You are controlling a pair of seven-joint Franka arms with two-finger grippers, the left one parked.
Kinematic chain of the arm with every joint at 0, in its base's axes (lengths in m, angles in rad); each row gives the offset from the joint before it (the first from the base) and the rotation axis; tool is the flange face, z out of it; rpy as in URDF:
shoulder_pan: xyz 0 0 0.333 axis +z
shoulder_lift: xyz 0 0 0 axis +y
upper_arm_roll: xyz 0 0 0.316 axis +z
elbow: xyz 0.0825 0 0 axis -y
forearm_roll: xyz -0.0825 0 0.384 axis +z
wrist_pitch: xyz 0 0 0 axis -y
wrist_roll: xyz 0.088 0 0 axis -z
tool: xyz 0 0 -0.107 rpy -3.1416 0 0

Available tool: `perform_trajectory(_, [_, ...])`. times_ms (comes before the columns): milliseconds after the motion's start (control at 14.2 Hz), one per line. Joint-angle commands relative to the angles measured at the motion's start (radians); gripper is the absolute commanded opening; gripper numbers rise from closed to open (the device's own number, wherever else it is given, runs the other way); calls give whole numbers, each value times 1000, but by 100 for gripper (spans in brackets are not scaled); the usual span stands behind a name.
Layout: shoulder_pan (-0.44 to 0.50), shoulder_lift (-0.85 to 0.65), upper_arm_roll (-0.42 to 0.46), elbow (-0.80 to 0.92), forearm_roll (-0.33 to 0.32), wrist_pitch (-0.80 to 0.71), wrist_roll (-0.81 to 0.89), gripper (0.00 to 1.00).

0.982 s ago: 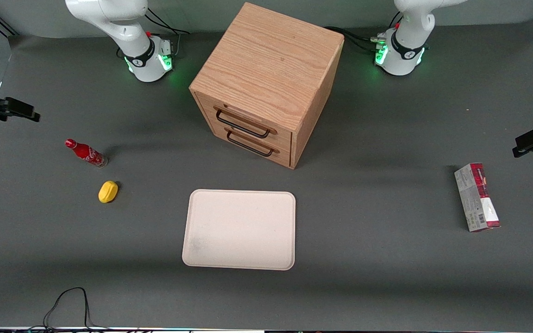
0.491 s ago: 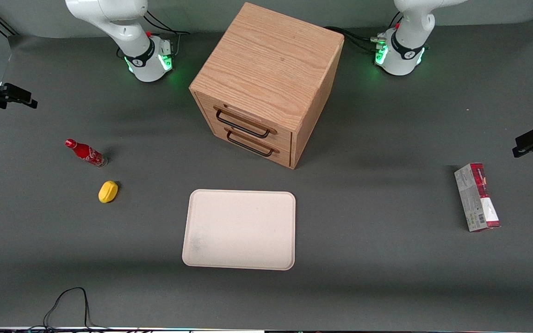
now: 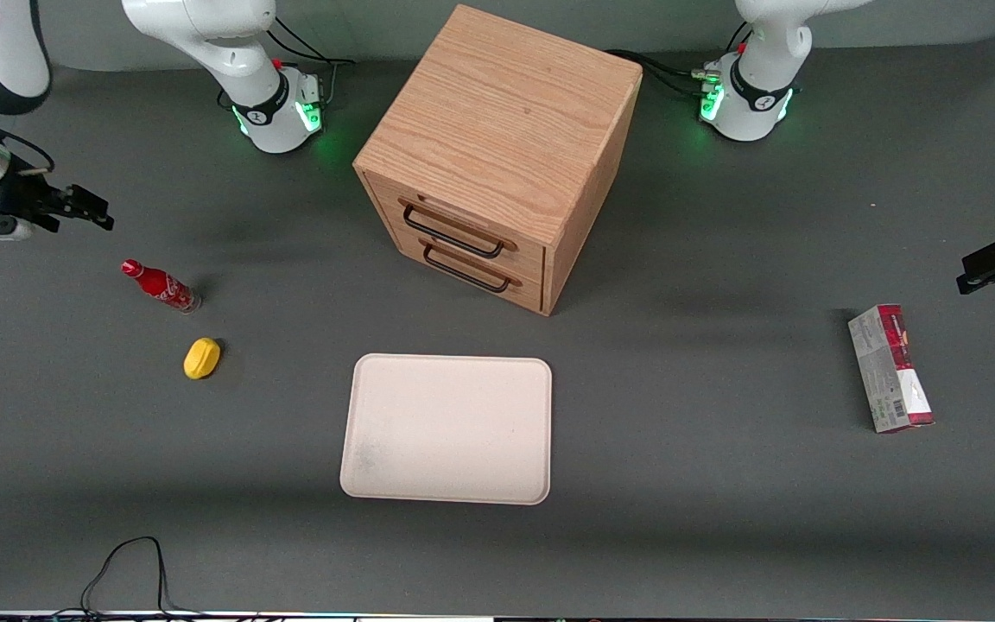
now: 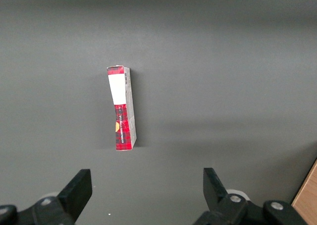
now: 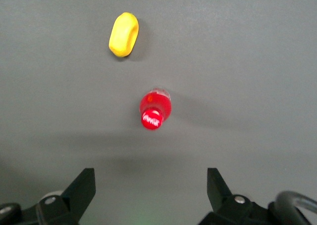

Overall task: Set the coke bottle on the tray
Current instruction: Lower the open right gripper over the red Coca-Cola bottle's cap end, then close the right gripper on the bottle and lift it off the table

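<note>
At the working arm's end of the surface (image 3: 722,536), the gripper (image 3: 91,206) is held above the mat, fingers (image 5: 81,188) spread wide and empty. One coke bottle (image 3: 160,286) is seen upright, apart from the fingers, nearer the front camera. One yellow lump (image 3: 201,358) lies near it. One tray (image 3: 448,428) and one wooden cabinet (image 3: 497,155) are counted mid-surface; one carton (image 3: 890,367) toward the parked arm's end. The wrist is tilted downward.

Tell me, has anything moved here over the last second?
Only the working arm: its end effector has swung in from the table's edge toward the coke bottle, fingers open, holding nothing, not yet touching it. The bottle, yellow lump, tray, wooden cabinet and carton stayed put.
</note>
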Motion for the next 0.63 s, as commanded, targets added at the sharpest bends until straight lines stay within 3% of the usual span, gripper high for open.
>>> perform_trajectory(0, [6, 44, 0, -44, -22, 110, 2, 100])
perform_trajectory(561, [4, 150, -40, -152, -22, 361, -24, 99])
